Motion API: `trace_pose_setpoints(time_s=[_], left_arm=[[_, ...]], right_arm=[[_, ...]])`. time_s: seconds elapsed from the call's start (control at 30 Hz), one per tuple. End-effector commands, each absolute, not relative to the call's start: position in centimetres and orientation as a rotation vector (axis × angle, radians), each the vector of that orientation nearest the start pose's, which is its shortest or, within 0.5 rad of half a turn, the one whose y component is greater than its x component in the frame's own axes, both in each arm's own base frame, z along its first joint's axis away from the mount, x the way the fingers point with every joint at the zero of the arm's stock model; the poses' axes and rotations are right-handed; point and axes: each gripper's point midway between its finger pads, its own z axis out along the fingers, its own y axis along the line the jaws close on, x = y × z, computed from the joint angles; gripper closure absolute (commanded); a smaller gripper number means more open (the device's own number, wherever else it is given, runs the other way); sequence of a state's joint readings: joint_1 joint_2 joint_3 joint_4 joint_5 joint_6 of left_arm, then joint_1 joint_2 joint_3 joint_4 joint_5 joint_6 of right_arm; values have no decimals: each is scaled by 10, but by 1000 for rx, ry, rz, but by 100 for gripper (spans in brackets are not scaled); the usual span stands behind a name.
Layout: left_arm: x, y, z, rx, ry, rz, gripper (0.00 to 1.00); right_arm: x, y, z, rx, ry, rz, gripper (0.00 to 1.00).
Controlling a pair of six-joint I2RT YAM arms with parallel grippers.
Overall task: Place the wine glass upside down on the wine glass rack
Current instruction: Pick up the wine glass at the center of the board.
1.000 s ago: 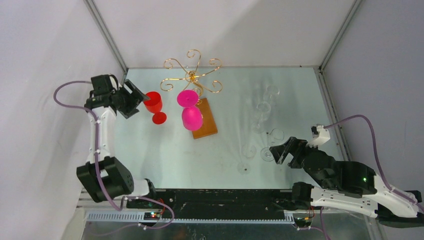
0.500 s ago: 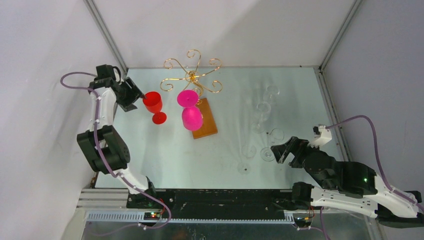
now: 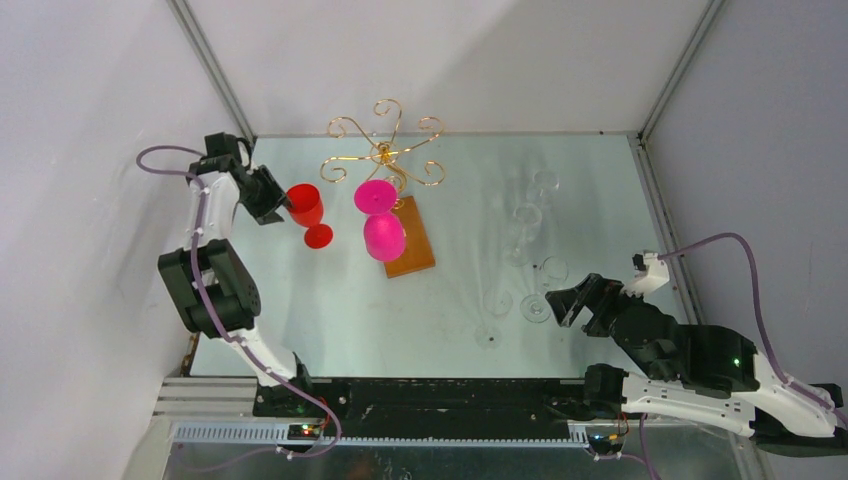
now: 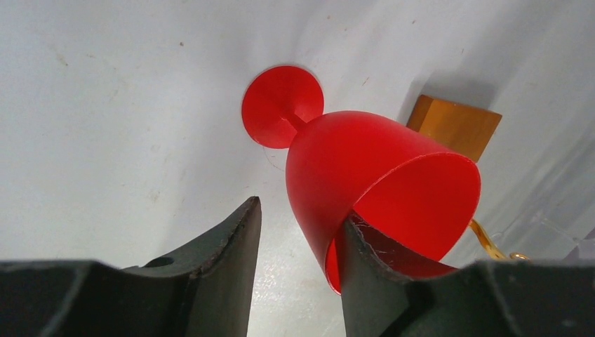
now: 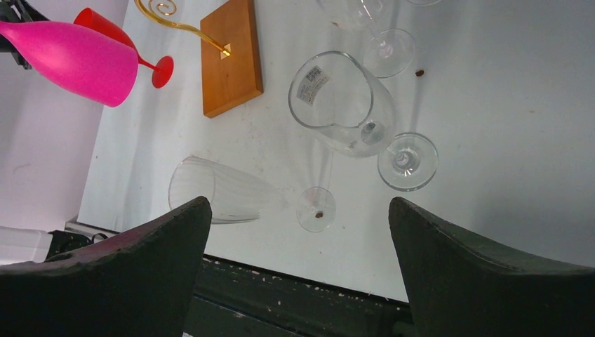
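Left hand point(image 4: 300, 214) closer, astride red glass point(image 4: 358, 161)

table point(image 3: 330, 300) pale, glossy | red wine glass point(image 3: 306, 207) foot down, left | wooden base point(image 3: 415, 250) centre | clear glasses point(image 3: 527, 215) right

A pale, faintly green table point(image 3: 330, 310) fills the middle, its top scuffed and speckled. Plain white walls close it in: a back wall point(image 3: 450, 60) beyond the table's far edge, a left wall point(image 3: 80, 250) and a right wall point(image 3: 780, 150) along its sides. Grey metal struts point(image 3: 212, 70) rise from the table's two far corners. A black rail point(image 3: 450, 392) runs along the table's near edge, with a slotted grey cable duct point(image 3: 420, 433) just outside it. Soft, even light casts faint shadows on the table.
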State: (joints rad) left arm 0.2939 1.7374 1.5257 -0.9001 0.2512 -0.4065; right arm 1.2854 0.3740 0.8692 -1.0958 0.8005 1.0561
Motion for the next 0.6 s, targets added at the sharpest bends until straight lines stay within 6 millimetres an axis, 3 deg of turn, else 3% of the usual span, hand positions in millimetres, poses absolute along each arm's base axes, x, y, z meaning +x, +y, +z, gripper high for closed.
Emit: trace_pose_setpoints(time_s=[0.0,0.2,0.57], left_arm=[[380,53,145,-771,2573,-311,53],[368,54,137,-772,2595,-275,60],[358,56,151,-752,2574,-236,72]], right_arm=[[138,93,239,273,1993,631,0],[139,93,239,282,1991,631,0],[138,94,240,289,1991,645,0]])
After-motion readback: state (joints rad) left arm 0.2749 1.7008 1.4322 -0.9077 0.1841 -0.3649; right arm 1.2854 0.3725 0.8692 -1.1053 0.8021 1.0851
